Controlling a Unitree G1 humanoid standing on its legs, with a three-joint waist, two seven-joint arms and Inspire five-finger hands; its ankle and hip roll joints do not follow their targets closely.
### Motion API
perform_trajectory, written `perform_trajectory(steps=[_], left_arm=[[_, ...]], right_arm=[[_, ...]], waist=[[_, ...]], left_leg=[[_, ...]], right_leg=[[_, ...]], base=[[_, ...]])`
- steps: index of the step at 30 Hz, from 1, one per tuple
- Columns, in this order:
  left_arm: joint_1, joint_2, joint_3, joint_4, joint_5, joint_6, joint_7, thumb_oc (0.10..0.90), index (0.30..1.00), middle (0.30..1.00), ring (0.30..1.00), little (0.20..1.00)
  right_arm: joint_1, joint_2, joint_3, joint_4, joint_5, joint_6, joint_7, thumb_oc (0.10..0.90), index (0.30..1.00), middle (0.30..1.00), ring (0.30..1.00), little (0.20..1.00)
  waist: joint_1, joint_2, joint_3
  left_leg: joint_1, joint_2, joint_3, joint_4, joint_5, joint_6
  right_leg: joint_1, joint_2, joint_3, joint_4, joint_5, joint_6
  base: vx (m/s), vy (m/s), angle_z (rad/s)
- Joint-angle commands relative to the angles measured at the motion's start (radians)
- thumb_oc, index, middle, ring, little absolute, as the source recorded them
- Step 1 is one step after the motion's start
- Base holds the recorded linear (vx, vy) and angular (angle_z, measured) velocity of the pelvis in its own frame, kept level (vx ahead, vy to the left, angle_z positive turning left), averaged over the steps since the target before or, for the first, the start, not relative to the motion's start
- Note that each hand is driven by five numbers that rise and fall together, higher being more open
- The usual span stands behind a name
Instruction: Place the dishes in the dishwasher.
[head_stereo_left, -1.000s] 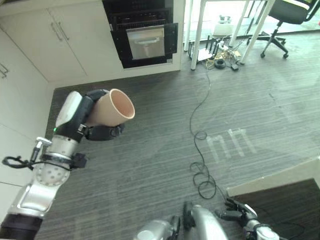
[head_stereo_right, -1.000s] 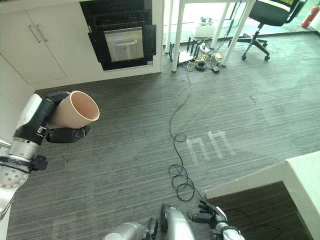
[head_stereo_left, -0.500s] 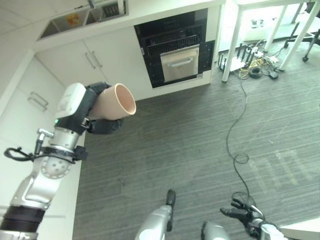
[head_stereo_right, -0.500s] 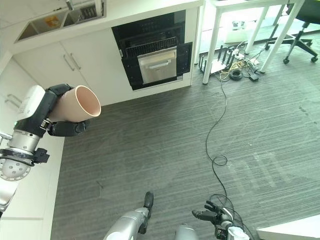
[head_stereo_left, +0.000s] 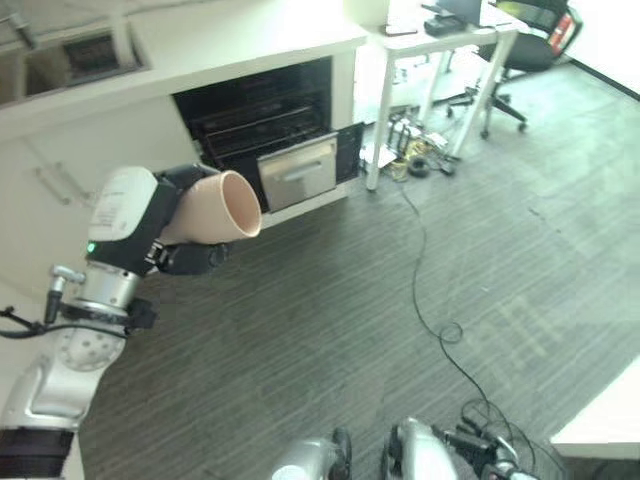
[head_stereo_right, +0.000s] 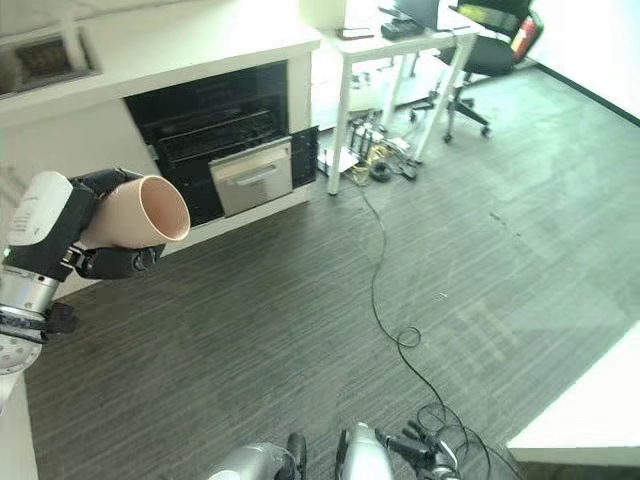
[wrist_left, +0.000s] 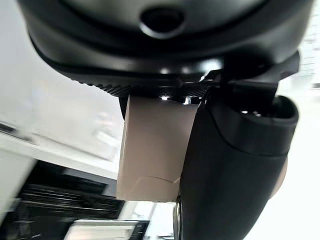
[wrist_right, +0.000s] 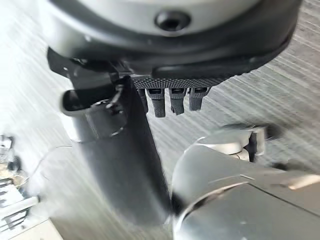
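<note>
A peach-coloured cup (head_stereo_left: 215, 208) lies on its side in the air, mouth toward the right, with my left hand (head_stereo_left: 183, 258) shut round it. In the left wrist view the cup (wrist_left: 152, 145) sits between the palm and the thumb (wrist_left: 235, 165). The dishwasher (head_stereo_left: 262, 130) stands open under the white counter, beyond the cup, showing dark wire racks and a silver front panel (head_stereo_left: 296, 175). It is well apart from the cup. My right hand (head_stereo_left: 478, 443) hangs low near the floor with relaxed fingers (wrist_right: 170, 100) and holds nothing.
A white counter (head_stereo_left: 230, 50) with a sink (head_stereo_left: 85, 55) runs along the wall. A white table (head_stereo_left: 425, 40) and an office chair (head_stereo_left: 520, 45) stand to the right of the dishwasher. A thin cable (head_stereo_left: 432, 300) trails over the grey floor. A white surface's corner (head_stereo_left: 605, 415) juts in at lower right.
The whole picture has swung, so the camera has moved; the dishwasher now shows closer to the cup. My left hand keeps the cup in the same hold, and the right hand stays low.
</note>
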Motion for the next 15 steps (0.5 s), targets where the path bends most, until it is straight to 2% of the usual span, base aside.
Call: perform_trajectory(steps=[1, 2, 3, 4, 5, 8, 9, 10, 11, 12, 13, 14, 15], left_arm=[[-0.113, -0.001, 0.053, -0.123, -0.064, 0.048, 0.080, 0.400, 0.300, 0.300, 0.300, 0.300], [-0.149, 0.038, 0.031, -0.103, -0.097, 0.058, 0.084, 0.400, 0.300, 0.300, 0.300, 0.300], [-0.150, 0.046, 0.032, -0.095, -0.105, 0.053, 0.084, 0.400, 0.300, 0.300, 0.300, 0.300], [-0.144, 0.052, 0.037, -0.082, -0.109, 0.042, 0.087, 0.400, 0.300, 0.300, 0.300, 0.300], [-0.112, 0.049, 0.071, -0.075, -0.099, 0.025, 0.087, 0.400, 0.300, 0.300, 0.300, 0.300], [-0.054, 0.048, 0.132, -0.112, -0.105, 0.070, 0.079, 0.400, 0.300, 0.300, 0.300, 0.300], [-0.038, 0.039, 0.153, -0.129, -0.096, 0.080, 0.073, 0.400, 0.300, 0.300, 0.300, 0.300], [-0.012, 0.024, 0.181, -0.143, -0.082, 0.081, 0.068, 0.400, 0.300, 0.300, 0.300, 0.300], [0.002, 0.018, 0.195, -0.151, -0.074, 0.083, 0.067, 0.400, 0.300, 0.300, 0.300, 0.300], [0.009, 0.011, 0.204, -0.162, -0.063, 0.080, 0.071, 0.400, 0.300, 0.300, 0.300, 0.300], [0.008, 0.013, 0.218, -0.157, -0.067, 0.066, 0.075, 0.400, 0.300, 0.300, 0.300, 0.300], [-0.007, 0.026, 0.230, -0.150, -0.076, 0.074, 0.073, 0.400, 0.300, 0.300, 0.300, 0.300], [-0.009, 0.034, 0.235, -0.149, -0.081, 0.077, 0.073, 0.400, 0.300, 0.300, 0.300, 0.300]], right_arm=[[0.005, -0.064, 0.026, 0.022, -0.009, 0.010, 0.009, 0.800, 0.900, 0.900, 0.900, 0.900], [-0.004, -0.071, 0.003, 0.030, -0.020, 0.031, 0.007, 0.800, 0.900, 0.900, 0.900, 0.900], [-0.005, -0.073, -0.001, 0.034, -0.023, 0.036, 0.006, 0.800, 0.900, 0.900, 0.900, 0.900], [-0.007, -0.075, -0.003, 0.039, -0.024, 0.044, 0.004, 0.800, 0.900, 0.900, 0.900, 0.900], [-0.006, -0.078, -0.005, 0.044, -0.023, 0.054, 0.007, 0.800, 0.900, 0.900, 0.900, 0.900], [-0.008, -0.081, -0.008, 0.044, -0.064, 0.058, 0.014, 0.800, 0.900, 0.900, 0.900, 0.900], [-0.009, -0.085, -0.002, 0.043, -0.052, 0.048, 0.019, 0.800, 0.900, 0.900, 0.900, 0.900], [-0.011, -0.096, 0.004, 0.044, -0.045, 0.032, 0.030, 0.800, 0.900, 0.900, 0.900, 0.900], [-0.013, -0.101, 0.007, 0.043, -0.047, 0.019, 0.035, 0.800, 0.900, 0.900, 0.900, 0.900], [-0.009, -0.109, 0.006, 0.041, -0.039, -0.006, 0.044, 0.800, 0.900, 0.900, 0.900, 0.900], [0.002, -0.124, -0.001, 0.031, -0.029, -0.031, 0.046, 0.800, 0.900, 0.900, 0.900, 0.900], [0.001, -0.136, -0.012, 0.021, -0.029, -0.032, 0.042, 0.800, 0.900, 0.900, 0.900, 0.900], [0.000, -0.138, -0.014, 0.019, -0.029, -0.029, 0.042, 0.800, 0.900, 0.900, 0.900, 0.900]], waist=[[-0.014, 0.038, -0.012], [-0.021, 0.033, -0.021], [-0.021, 0.032, -0.027], [-0.017, 0.030, -0.035], [-0.007, 0.026, -0.048], [-0.011, 0.024, -0.059], [-0.011, 0.023, -0.055], [-0.009, 0.023, -0.052], [-0.010, 0.025, -0.050], [-0.013, 0.026, -0.045], [-0.007, 0.027, -0.035], [0.006, 0.037, -0.040], [0.012, 0.038, -0.039]], left_leg=[[0.196, -0.057, 0.020, -0.278, 0.028, 0.033], [0.229, -0.039, 0.007, -0.278, -0.012, 0.019], [0.239, -0.031, 0.001, -0.278, -0.022, 0.012], [0.253, -0.017, -0.004, -0.278, -0.036, 0.002], [0.269, 0.016, 0.000, -0.278, -0.044, -0.018], [0.315, 0.089, 0.004, -0.278, -0.042, -0.046], [0.331, 0.130, 0.012, -0.278, 0.016, -0.061], [0.350, 0.174, 0.025, -0.277, 0.119, -0.080], [0.354, 0.190, 0.029, -0.272, 0.159, -0.087], [0.324, 0.213, 0.043, -0.224, 0.224, -0.091], [0.235, 0.214, 0.052, -0.116, 0.278, -0.094], [0.175, 0.081, 0.040, -0.119, 0.211, -0.067], [0.152, 0.044, 0.041, -0.131, 0.210, -0.059]], right_leg=[[0.094, -0.006, 0.005, -0.188, 0.144, -0.006], [0.026, -0.043, 0.089, -0.188, 0.153, 0.019], [0.028, -0.049, 0.101, -0.188, 0.165, 0.024], [0.041, -0.054, 0.105, -0.188, 0.179, 0.030], [0.076, -0.056, 0.086, -0.188, 0.170, 0.044], [0.104, -0.037, 0.057, -0.188, 0.146, 0.044], [0.118, -0.016, 0.042, -0.188, 0.129, 0.026], [0.139, 0.000, 0.018, -0.188, 0.105, 0.003], [0.150, 0.009, 0.008, -0.188, 0.096, -0.010], [0.169, 0.026, 0.001, -0.188, 0.076, -0.034], [0.218, 0.055, -0.017, -0.188, 0.042, -0.070], [0.236, 0.089, -0.017, -0.188, 0.018, -0.081], [0.240, 0.098, -0.012, -0.188, 0.017, -0.084]], base=[[0.65, -0.553, -0.96], [0.67, -0.567, -0.86], [0.67, -0.560, -0.23], [0.55, -0.479, -0.02], [0.56, -0.473, 0.12], [0.58, -0.464, 0.06], [0.63, -0.499, 0.00], [0.55, -0.443, 0.20], [0.49, -0.416, 0.19], [0.46, -0.449, -0.16], [0.60, -0.478, 0.08], [0.49, -0.358, -0.10], [0.58, -0.259, -0.20]])
